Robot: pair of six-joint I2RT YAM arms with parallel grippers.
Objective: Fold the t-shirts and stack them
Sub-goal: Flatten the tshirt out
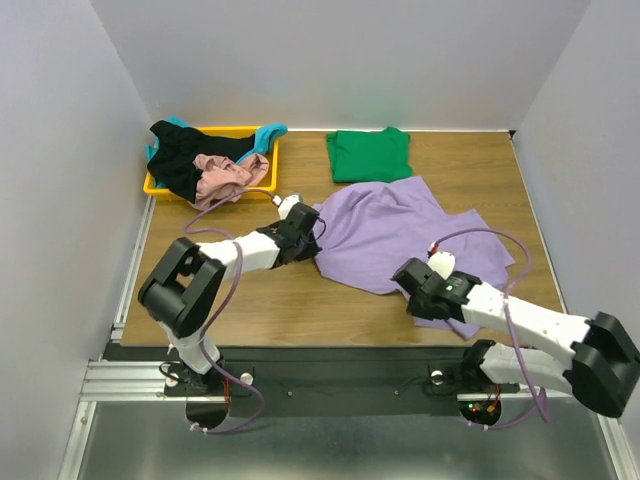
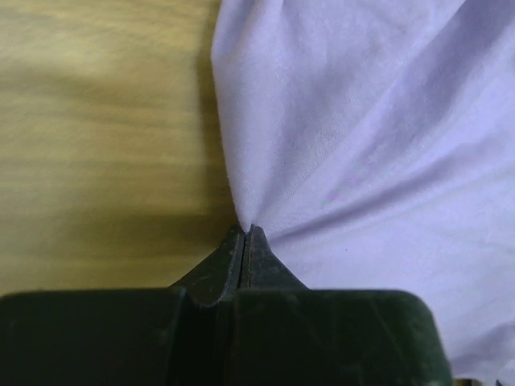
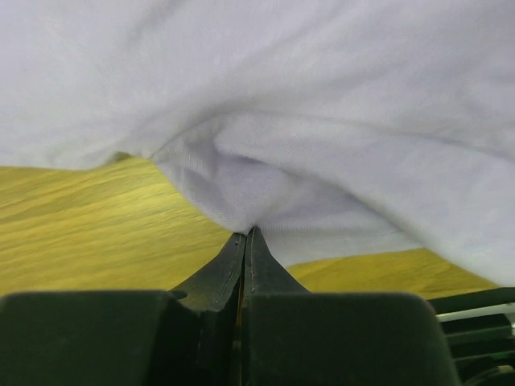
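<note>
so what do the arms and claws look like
The left arm and right arm: white shells, bulky black joints, pale purple cables looped alongside. The left claw and right claw: black, two flat fingers tapering to a thin tip.

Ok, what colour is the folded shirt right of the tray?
Green folded cloth t-shirt; top external view shows it best.

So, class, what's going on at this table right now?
Two robot arms are working on the purple t-shirt, spread crumpled on the table. The left gripper is pinched shut on its left edge and the right gripper on its near edge. The green t-shirt lies folded at the far side. The black t-shirt, pink t-shirt and teal t-shirt sit heaped in the yellow tray, not yet folded.
</note>
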